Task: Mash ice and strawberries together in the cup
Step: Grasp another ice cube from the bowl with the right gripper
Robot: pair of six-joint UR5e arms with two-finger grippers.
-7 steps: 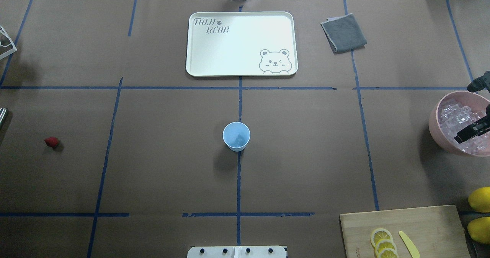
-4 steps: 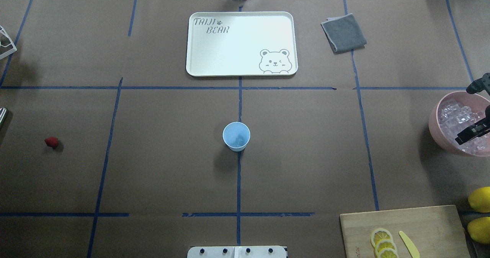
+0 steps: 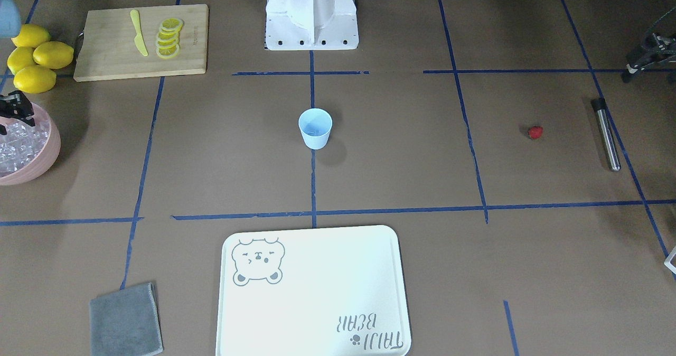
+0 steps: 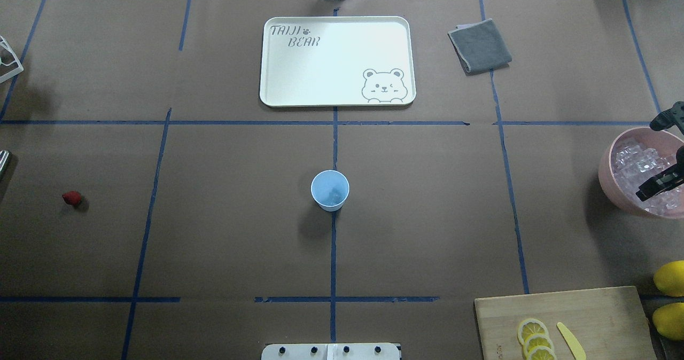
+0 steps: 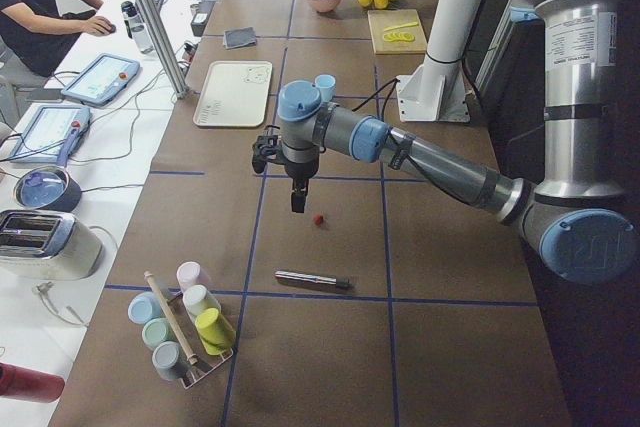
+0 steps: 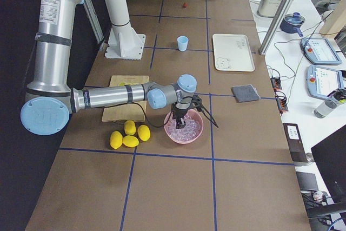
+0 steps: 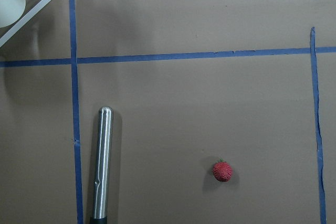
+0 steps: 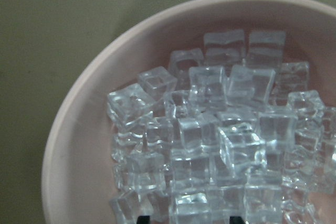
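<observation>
Table [image 4: 427, 216] is covered in brown paper, gridded with blue tape [image 4: 334, 253]; a white desk [image 5: 110, 197] is seen alongside. One red strawberry [image 4: 72, 198] is laid far left, near the left gripper [image 5: 298, 205]; its fingers are wide open. One pale blue cup [image 4: 329, 189] is stood centre. Many clear ice cubes [image 8: 210, 129] are heaped in one pink bowl [image 4: 606, 173] far right, right gripper [image 8: 188, 217] fingers spread above.

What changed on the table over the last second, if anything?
Only the right gripper moved: it shifted slightly above the ice in the pink bowl, and nothing was visibly taken hold of or let go. The cup, the strawberry, the tray and the grey cloth stayed where they were.
</observation>
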